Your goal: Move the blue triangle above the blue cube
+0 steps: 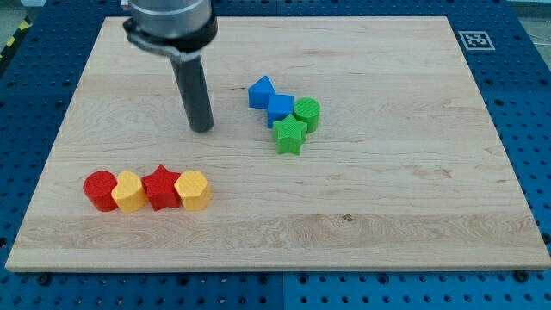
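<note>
The blue triangle (260, 91) lies on the wooden board, touching the upper left corner of the blue cube (280, 109). A green cylinder (306, 114) touches the cube's right side and a green star (290, 135) sits just below the cube. My tip (201, 129) rests on the board to the left of this cluster, about a block's width or more from the blue triangle and slightly lower than it.
A row of blocks lies at the lower left: a red cylinder (100, 189), a yellow block (129, 191), a red star (160, 188) and a yellow hexagon (193, 189). The board (387, 215) sits on a blue perforated table.
</note>
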Controlling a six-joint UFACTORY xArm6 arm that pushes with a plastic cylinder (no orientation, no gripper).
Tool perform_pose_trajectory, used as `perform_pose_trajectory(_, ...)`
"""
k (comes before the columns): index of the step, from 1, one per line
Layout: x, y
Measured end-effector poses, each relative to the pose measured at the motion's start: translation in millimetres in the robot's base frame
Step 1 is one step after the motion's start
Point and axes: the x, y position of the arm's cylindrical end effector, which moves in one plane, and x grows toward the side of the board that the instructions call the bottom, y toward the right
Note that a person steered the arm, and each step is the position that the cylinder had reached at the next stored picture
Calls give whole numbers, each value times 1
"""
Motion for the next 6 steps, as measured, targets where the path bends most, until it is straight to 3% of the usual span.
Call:
perform_pose_trajectory(1, -30, 18)
perform_pose_trajectory(3, -31, 74)
perform_pose_trajectory(6, -64, 64)
